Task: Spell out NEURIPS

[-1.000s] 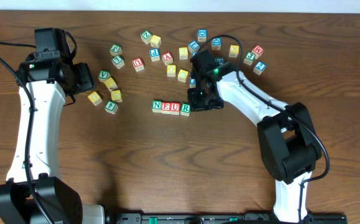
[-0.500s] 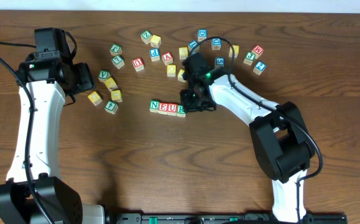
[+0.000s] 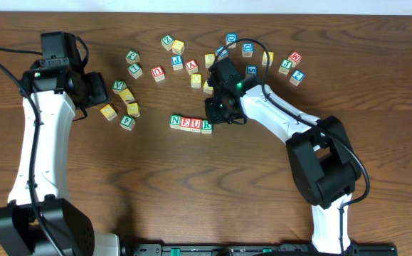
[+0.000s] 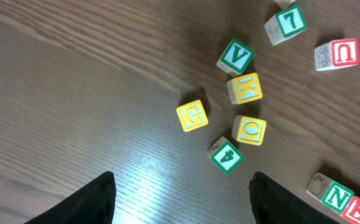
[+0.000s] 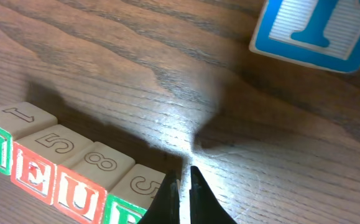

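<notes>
Right wrist — right fingers (image 5: 204,205) pinched together beside square wooden NEUR cubes (image 5: 74,186); left fingers (image 4: 92,205) spread.

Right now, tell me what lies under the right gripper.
The shut right gripper hangs over the table, right beside the R cube. No cube shows beneath it. The spot directly under its tips is hidden.

Quick count from overhead: two arms (image 3: 38,142) at the table (image 3: 191,192). For cubes (image 3: 158,72), I get four in the NEUR row (image 3: 190,124), seven in the left bunch (image 3: 126,94), and roughly sixteen scattered up top. The right arm (image 3: 277,117) covers a couple, so that last number's shaky.
</notes>
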